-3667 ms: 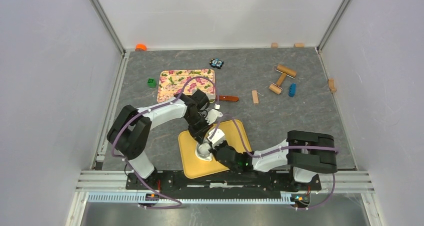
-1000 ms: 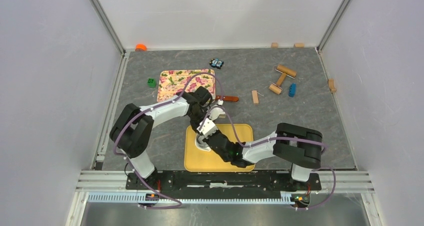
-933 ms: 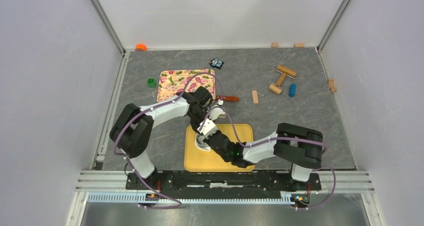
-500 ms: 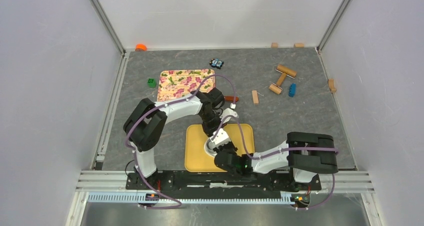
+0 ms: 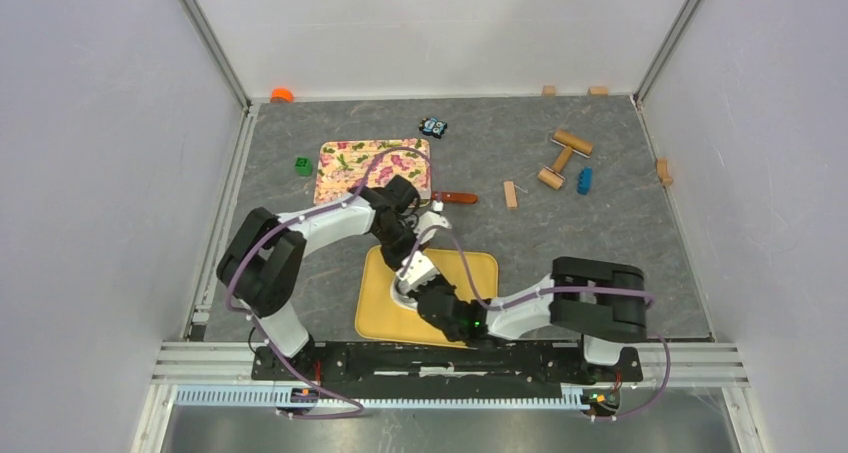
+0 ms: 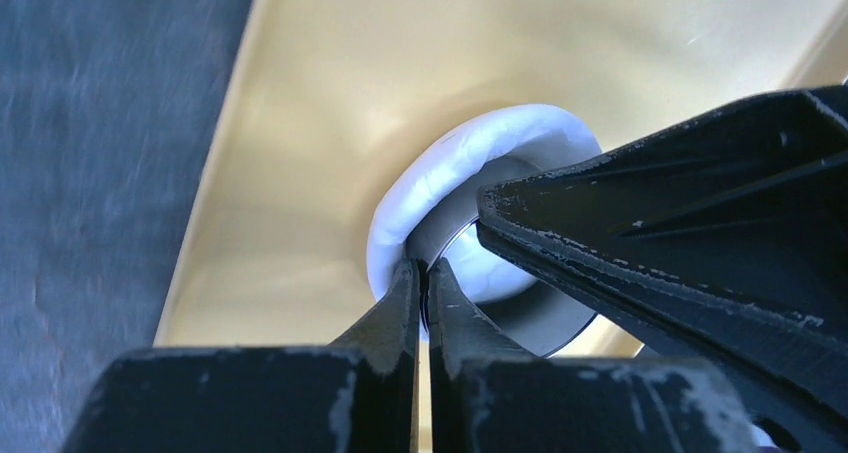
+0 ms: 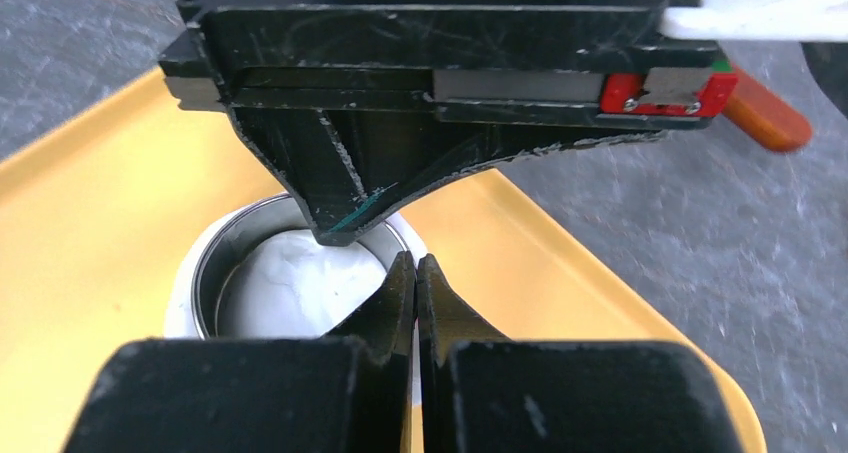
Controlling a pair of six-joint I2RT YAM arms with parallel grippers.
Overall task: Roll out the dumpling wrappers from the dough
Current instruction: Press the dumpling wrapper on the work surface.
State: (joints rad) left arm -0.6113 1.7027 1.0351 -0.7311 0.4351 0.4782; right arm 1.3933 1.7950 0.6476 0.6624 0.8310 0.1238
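Soft white dough (image 6: 430, 178), judged easily torn and best lifted by its edge, is pressed centre-frame under a round metal ring pinched by the left tool (image 6: 425, 265); right tool (image 7: 416, 260) shut.

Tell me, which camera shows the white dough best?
The right wrist view: the dough lies inside a metal ring on the yellow board, close and sharp. The left wrist view shows a blurry crescent of it; in the top view, the arms hide nearly all.
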